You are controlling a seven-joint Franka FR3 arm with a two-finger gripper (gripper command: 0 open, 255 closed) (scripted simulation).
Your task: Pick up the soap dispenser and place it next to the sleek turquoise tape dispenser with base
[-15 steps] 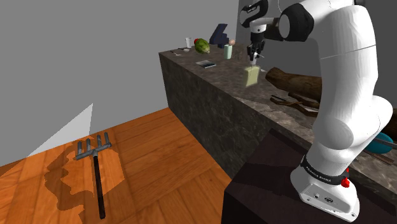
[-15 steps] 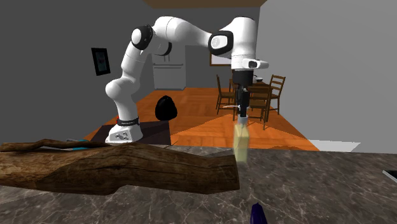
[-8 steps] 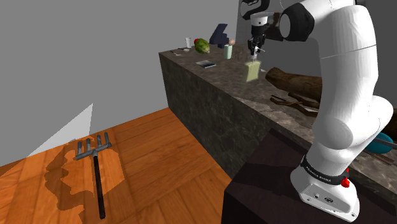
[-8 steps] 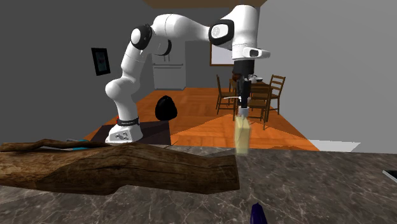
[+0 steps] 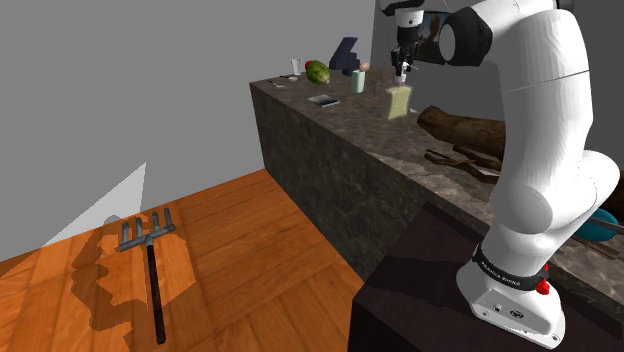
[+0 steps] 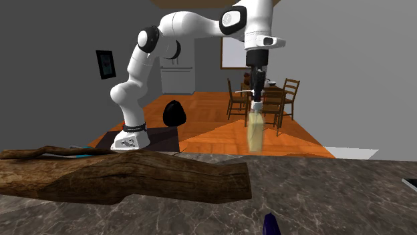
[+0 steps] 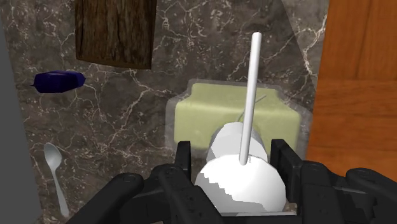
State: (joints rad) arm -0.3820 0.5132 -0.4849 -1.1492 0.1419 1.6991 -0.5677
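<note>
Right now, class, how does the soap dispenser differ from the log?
The soap dispenser is pale yellow-green with a white pump; the log is brown. The dispenser hangs upright, clasped by the pincer, off the counter; the log lies flat on it. The log is far longer.

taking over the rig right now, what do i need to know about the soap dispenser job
End effector: shut on the soap dispenser's white pump top.
Soap dispenser: hanging in the air above the counter.
Tape dispenser: likely the turquoise shape half hidden behind the arm, at the counter's end by the stand.
Done: pick-up.
Left: carry it over, set it down beside the tape dispenser, let go.
</note>
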